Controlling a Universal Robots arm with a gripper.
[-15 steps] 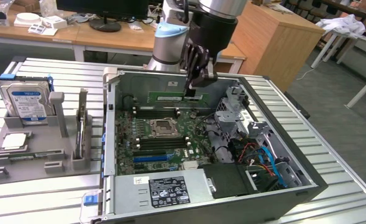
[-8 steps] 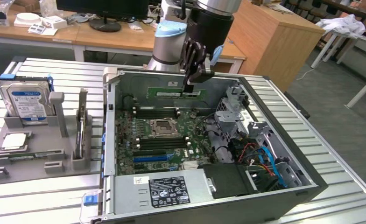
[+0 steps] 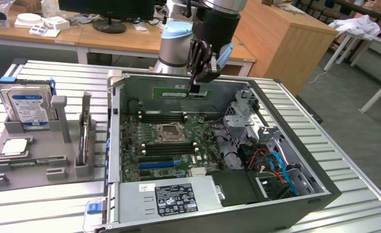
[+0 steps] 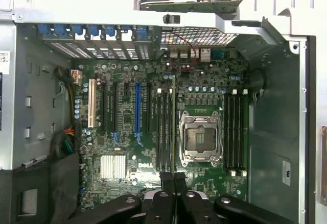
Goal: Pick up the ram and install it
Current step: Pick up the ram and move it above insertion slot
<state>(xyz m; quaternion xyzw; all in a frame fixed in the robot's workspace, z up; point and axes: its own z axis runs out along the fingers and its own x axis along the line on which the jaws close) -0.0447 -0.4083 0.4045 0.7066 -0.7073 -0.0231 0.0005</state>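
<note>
Clenched on the long, thin green circuit-board ram (image 3: 171, 92), the claw (image 3: 194, 89) should hold it level, parallel above the black memory slots (image 4: 162, 132).

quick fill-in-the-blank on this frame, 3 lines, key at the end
1. The gripper is shut on the ____.
2. It holds the stick above the ____, not seated in a slot.
3. On the grey holder at the exterior view's left stands a ____ with a blue label.
Missing: ram; motherboard; hard drive.
</note>
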